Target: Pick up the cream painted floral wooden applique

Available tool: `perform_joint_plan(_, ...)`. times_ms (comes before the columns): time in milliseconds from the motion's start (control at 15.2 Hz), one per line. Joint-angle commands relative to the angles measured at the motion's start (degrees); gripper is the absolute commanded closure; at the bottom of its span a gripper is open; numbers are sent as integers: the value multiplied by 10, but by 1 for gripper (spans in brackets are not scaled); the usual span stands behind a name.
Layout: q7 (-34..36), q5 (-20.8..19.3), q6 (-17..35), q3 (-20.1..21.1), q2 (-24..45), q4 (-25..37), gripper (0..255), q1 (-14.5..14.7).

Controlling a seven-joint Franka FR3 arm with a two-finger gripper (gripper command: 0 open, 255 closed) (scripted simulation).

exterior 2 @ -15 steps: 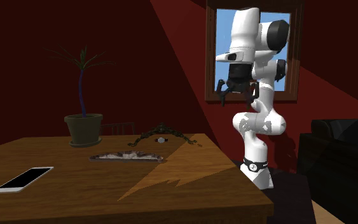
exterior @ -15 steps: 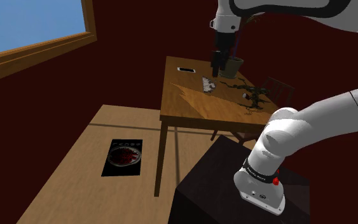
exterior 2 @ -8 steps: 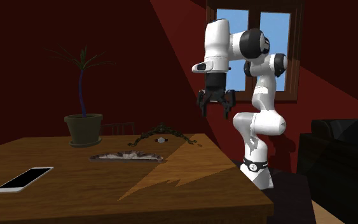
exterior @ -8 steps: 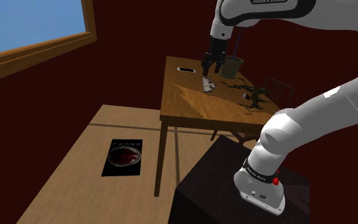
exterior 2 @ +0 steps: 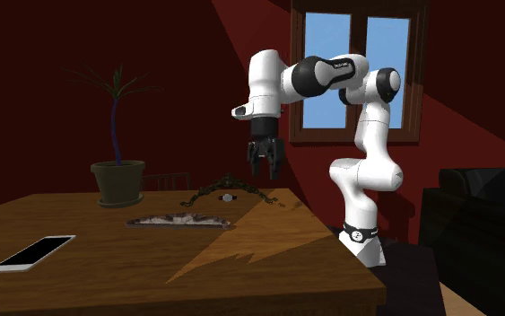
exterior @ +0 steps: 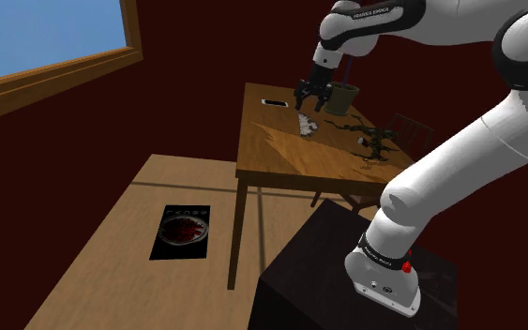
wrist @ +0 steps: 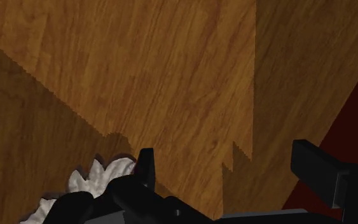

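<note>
The cream floral applique (exterior: 307, 123) lies flat on the wooden table (exterior: 276, 155), a long carved strip in front of the plant pot. From the second exterior view the applique (exterior 2: 180, 219) sits mid-table. My gripper (exterior: 312, 100) hangs open above the table, off to one side of the applique, only appearing near its far end in the shoulder view. The gripper (exterior 2: 264, 170) is well above the tabletop and to the right of the strip in the second exterior view. In the wrist view the gripper (wrist: 228, 168) has its fingers (wrist: 147, 167) apart, and the applique's white petals (wrist: 95, 175) show beside one finger, not between them.
A potted plant (exterior 2: 118, 182), a dark twig-like ornament (exterior 2: 230, 189) and a white phone (exterior 2: 32, 253) share the table. A chair (exterior: 409, 131) stands behind it. On the floor lies a dark mat (exterior: 181, 231). The black stand (exterior: 346, 281) is at lower right.
The arm has swung out over the table. The gripper moved left in the second exterior view and came down toward the applique, staying open.
</note>
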Motion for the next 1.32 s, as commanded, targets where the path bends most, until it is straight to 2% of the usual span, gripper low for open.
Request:
perform_joint_plan(0,8,18,29,-19,26,7,0,-10)
perform_joint_plan(462,14,105,119,-86,116,30,0,-39)
perform_joint_plan(924,-10,237,189,-144,213,55,0,-69)
perform_joint_plan(1254,-34,270,217,-146,237,44,0,-72)
